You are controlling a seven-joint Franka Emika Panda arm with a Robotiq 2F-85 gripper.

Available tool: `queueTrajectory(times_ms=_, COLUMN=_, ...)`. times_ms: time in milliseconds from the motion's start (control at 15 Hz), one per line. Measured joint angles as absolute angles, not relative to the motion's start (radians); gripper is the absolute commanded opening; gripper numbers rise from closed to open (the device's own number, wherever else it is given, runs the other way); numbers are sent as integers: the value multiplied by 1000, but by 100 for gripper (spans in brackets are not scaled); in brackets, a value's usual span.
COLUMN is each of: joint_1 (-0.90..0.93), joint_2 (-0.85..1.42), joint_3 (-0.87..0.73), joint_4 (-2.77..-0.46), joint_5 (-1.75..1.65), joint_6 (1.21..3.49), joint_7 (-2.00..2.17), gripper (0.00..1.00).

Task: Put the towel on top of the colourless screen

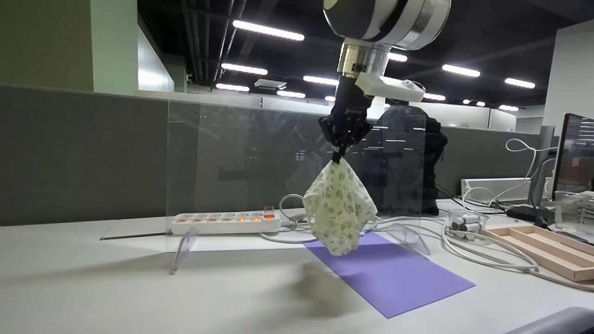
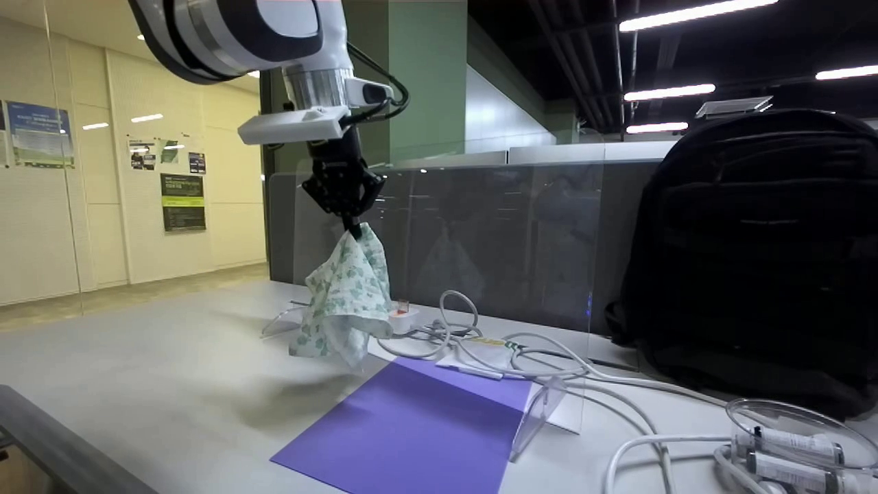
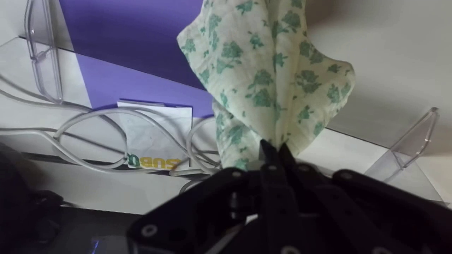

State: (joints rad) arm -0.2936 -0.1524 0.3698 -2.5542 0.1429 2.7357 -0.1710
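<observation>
The towel is pale with green leaf and flower prints. It hangs in folds from my gripper in both exterior views [image 1: 341,208] [image 2: 346,288] and the wrist view [image 3: 261,70]. My gripper [image 1: 338,157] is shut on its top, with the fingertips pinching the cloth; they also show in the wrist view [image 3: 277,145]. The towel's lower end is above the table. The colourless screen [image 1: 232,162] is a clear upright panel on clear feet, also seen in an exterior view [image 2: 507,233]. The towel hangs in front of the panel, with the fingertips appearing lower than its top edge.
A purple sheet [image 1: 394,278] lies under and in front of the screen. A white power strip [image 1: 222,223] and cables [image 2: 453,336] lie behind it. A black backpack [image 2: 754,274] stands at the back. A clear cup of small bottles [image 1: 466,225] and a wooden tray [image 1: 547,248] are beside.
</observation>
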Motion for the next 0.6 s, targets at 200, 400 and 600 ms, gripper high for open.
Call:
queueTrajectory(times_ms=200, joint_1=-161, joint_2=-129, joint_3=249, joint_4=-2551, joint_5=83, joint_6=2801, joint_7=-161, gripper=1)
queueTrajectory(times_ms=400, joint_1=-64, joint_2=-129, joint_3=184, joint_4=-2525, joint_5=80, joint_6=2838, joint_7=-162, gripper=1)
queueTrajectory(times_ms=600, joint_1=9, joint_2=-154, joint_3=147, joint_4=-2481, joint_5=84, joint_6=2834, joint_7=-165, gripper=1)
